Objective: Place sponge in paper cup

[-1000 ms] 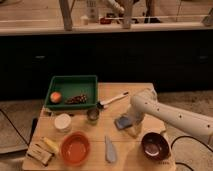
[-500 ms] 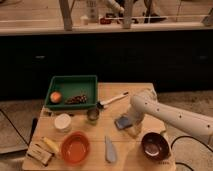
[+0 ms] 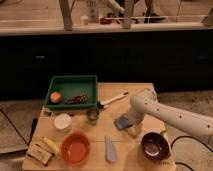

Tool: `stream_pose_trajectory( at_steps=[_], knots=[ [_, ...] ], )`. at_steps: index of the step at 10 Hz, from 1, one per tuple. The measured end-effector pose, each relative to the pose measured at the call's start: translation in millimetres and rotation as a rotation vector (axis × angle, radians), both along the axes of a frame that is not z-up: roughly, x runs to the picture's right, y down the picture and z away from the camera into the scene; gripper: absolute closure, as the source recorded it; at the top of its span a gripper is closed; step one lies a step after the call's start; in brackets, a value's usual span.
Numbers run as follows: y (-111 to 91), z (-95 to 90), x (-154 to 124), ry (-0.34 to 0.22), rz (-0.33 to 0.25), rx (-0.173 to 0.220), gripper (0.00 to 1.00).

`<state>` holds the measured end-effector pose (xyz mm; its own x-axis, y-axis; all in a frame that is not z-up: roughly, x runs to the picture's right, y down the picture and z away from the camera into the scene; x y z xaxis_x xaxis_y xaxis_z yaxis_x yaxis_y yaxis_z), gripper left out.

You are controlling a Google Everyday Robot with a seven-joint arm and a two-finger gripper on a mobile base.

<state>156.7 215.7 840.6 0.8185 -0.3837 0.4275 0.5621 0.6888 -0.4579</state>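
Wooden table fills the lower middle of my view, w/ a dark counter front behind it; the white arm comes in from the lower right and bends down over the table's centre-right; the green tray sits at the back-left corner, holding an orange fruit at its left and some dark bits near the middle; the orange bowl is at the front, left of centre, and a dark bowl sits at the front right, just below the arm; a long pale grey-blue spatula-like piece lies between the two bowls; a white-handled utensil lies slanted right of the tray; yellow-and-tan items are at the front-left corner; the paper cup stands upright on the left side, btwn tray and orange bowl, nothing visible inside it; the gripper is low over the table centre, right at the sponge, which sits tilted against its left side, well apart from the cup; I can't tell whether the jaws are parted or clamped on it; a small dark metal cup stands btwn the paper cup and the sponge.
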Motion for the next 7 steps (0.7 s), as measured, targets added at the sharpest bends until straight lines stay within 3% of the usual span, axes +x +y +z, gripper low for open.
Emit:
stream_pose_trajectory(
  at_steps=[7],
  knots=[
    [0.7, 0.1, 0.1, -0.003, -0.013, 0.001, 0.20]
  ],
)
